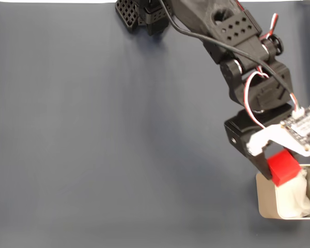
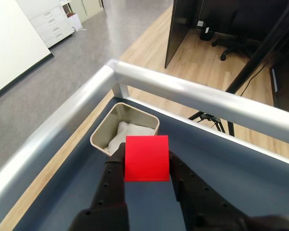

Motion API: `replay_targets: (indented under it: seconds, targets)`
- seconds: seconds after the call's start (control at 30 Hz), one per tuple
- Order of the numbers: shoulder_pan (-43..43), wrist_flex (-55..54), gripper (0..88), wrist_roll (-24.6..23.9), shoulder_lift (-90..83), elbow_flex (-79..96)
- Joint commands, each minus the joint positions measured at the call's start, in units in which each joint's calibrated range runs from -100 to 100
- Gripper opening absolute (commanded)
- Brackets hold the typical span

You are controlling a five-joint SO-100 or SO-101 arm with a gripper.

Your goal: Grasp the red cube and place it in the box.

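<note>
Cube, the red cube (image 2: 146, 158), is pinched on two opposite flat faces by the claw (image 2: 145, 166), held above the bench just short of the box (image 2: 102, 131); judged light, rigid, matte enough to resist slipping, not fragile

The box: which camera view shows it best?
The wrist view: the box shows most of its rim and white lining beyond the red cube. In the fixed view the box is cut by the frame edge, partly behind the cube.

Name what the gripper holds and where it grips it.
The gripper holds the red cube, its two fingers pressed on the cube's opposite side faces, near the box.
</note>
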Motion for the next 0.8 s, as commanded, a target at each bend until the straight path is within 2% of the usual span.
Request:
replay_targets:
  seconds: [0.0,0.77]
  targets:
    - [-0.53,0.1,0.0,-0.29,1.93,-7.47]
    - [-2.09,-0.72,0.0,1.95,14.32,-21.06]
